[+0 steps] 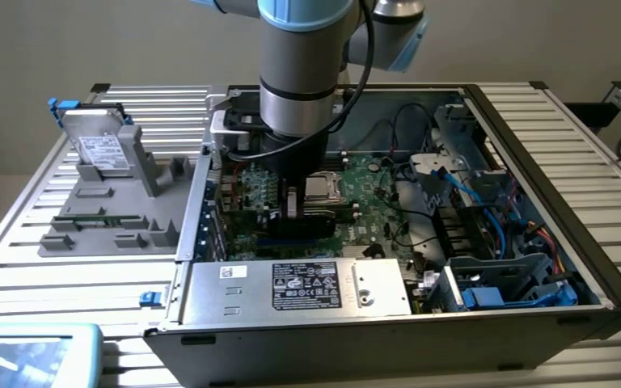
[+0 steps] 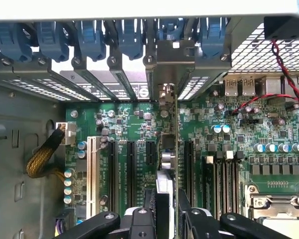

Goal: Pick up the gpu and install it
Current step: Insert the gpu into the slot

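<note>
The gpu stands on edge over the green motherboard, in line with the black expansion slots. Its metal end bracket sits at the rear slot openings of the case. My gripper is shut on the gpu, one black finger on each face of the card. In the exterior view, my gripper reaches down into the open computer case, with the gpu dark below it. Whether the card is fully pressed into its slot I cannot tell.
Blue slot latches line the rear wall. Memory sticks and the CPU socket lie beside the card. A red-black wire crosses nearby. A power supply fills the case front. A silver hard drive leans on a grey fixture at the exterior view's left.
</note>
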{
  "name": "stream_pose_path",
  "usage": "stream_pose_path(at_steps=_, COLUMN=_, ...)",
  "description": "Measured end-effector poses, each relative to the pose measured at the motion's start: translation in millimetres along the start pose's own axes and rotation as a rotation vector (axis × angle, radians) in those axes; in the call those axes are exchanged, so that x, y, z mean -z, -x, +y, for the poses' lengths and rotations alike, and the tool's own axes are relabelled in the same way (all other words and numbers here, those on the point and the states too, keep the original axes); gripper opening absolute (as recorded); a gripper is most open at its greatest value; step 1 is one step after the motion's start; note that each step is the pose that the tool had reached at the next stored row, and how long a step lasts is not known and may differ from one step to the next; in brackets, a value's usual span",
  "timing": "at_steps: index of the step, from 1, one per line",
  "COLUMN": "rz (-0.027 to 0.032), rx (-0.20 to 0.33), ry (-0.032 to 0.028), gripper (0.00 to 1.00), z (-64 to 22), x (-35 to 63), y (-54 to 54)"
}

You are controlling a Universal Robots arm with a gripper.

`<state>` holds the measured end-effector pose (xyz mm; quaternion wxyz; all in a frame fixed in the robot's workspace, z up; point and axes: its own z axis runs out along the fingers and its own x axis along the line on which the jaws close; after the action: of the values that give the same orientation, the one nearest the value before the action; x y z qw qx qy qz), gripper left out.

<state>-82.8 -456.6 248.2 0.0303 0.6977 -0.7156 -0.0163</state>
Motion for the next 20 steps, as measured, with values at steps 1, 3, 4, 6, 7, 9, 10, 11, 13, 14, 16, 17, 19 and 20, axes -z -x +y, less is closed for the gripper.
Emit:
stream_pose_path(at_steps=1, rz=0.0000, rx=0.000, ry=0.0000, gripper=0.28, z=0.0, x=0.0, y=0.0)
stream_pose_path(at_steps=3, rz=-0.0001, rx=0.000, ry=0.0001, gripper=0.28, z=0.0, x=0.0, y=0.0)
stream_pose_path(at_steps=4, rz=-0.0006, rx=0.000, ry=0.0001, gripper=0.28, z=0.0, x=0.0, y=0.0)
stream_pose_path(at_steps=6, rz=-0.0014, rx=0.000, ry=0.0002, gripper=0.28, z=0.0, x=-0.1, y=-0.1)
stream_pose_path(at_steps=7, rz=-0.0015, rx=0.000, ry=0.0003, gripper=0.28, z=0.0, x=-0.2, y=-0.1)
stream_pose_path(at_steps=9, rz=-0.0015, rx=0.000, ry=0.0005, gripper=0.28, z=0.0, x=-0.4, y=-0.1)
stream_pose_path(at_steps=10, rz=-0.0016, rx=0.000, ry=0.0005, gripper=0.28, z=-0.1, x=-0.5, y=0.0)
stream_pose_path(at_steps=11, rz=-0.0016, rx=0.001, ry=0.0005, gripper=0.28, z=-0.1, x=-0.8, y=0.2)
stream_pose_path(at_steps=13, rz=-0.0018, rx=0.001, ry=0.0004, gripper=0.28, z=-0.1, x=-1.2, y=0.6)
stream_pose_path(at_steps=14, rz=-0.0017, rx=0.001, ry=0.0005, gripper=0.28, z=-0.1, x=-1.3, y=0.8)
stream_pose_path(at_steps=16, rz=-0.0017, rx=0.000, ry=0.0006, gripper=0.28, z=-0.1, x=-1.4, y=1.4)
stream_pose_path(at_steps=17, rz=-0.0017, rx=0.000, ry=0.0005, gripper=0.28, z=-0.1, x=-1.5, y=1.4)
stream_pose_path(at_steps=19, rz=-0.0017, rx=0.001, ry=0.0005, gripper=0.28, z=-0.1, x=-1.4, y=1.5)
stream_pose_path(at_steps=20, rz=-0.0017, rx=0.001, ry=0.0005, gripper=0.28, z=-0.1, x=-1.4, y=1.4)
